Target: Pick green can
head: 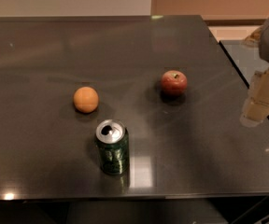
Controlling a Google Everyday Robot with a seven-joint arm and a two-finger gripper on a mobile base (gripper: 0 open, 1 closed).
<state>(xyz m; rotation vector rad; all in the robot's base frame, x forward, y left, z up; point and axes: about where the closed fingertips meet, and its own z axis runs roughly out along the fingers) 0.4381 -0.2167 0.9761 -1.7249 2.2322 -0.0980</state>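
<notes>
The green can [112, 148] stands upright near the front edge of the dark table [41, 55], left of centre. It is dark green with pale markings and a silver top with an open pull-tab hole. My gripper [258, 101] hangs at the far right edge of the view, above the table's right side, well apart from the can and to its right. Nothing shows in it.
An orange [86, 99] lies just behind and left of the can. A red apple [173, 82] lies further back to the right. The table's right edge runs diagonally under the gripper, with a second dark surface [260, 55] beyond it.
</notes>
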